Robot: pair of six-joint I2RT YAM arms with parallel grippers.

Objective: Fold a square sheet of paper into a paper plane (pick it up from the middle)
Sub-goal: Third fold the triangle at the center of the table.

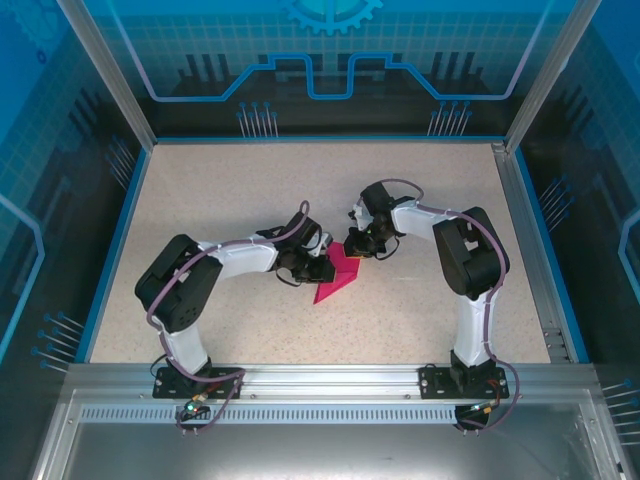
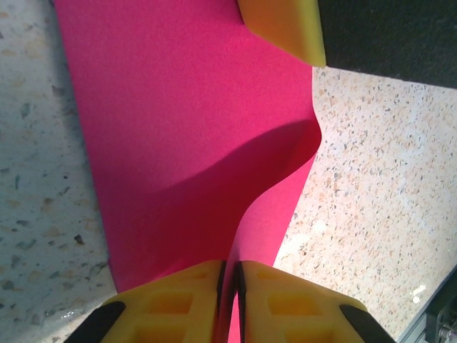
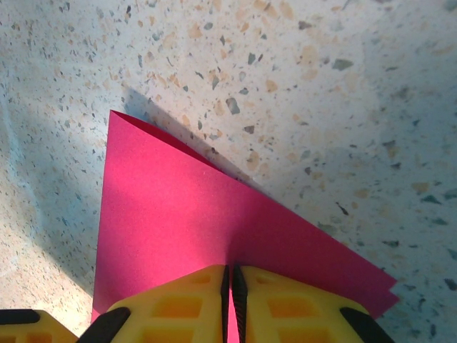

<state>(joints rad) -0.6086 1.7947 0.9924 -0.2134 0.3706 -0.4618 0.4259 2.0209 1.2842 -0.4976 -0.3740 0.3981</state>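
The magenta-pink paper [image 1: 338, 275] lies mid-table, partly folded, its pointed end toward the near side. My left gripper [image 1: 318, 268] pinches its left edge; in the left wrist view the yellow jaws [image 2: 230, 275] are shut on a raised fold of the paper [image 2: 178, 128], which bows upward in front of them. My right gripper [image 1: 362, 248] presses down on the far right side; in the right wrist view its jaws [image 3: 230, 282] are shut over the paper [image 3: 171, 214], which spreads flat as a folded triangle with doubled edges. A yellow fingertip [image 2: 285, 25] of the right gripper shows at the top of the left wrist view.
The speckled beige tabletop [image 1: 250, 200] is bounded by blue walls and a metal rail [image 1: 320, 378] at the near edge. Both arm bases [image 1: 195, 380] sit on that rail. An aluminium frame post [image 1: 530, 240] runs along the right side.
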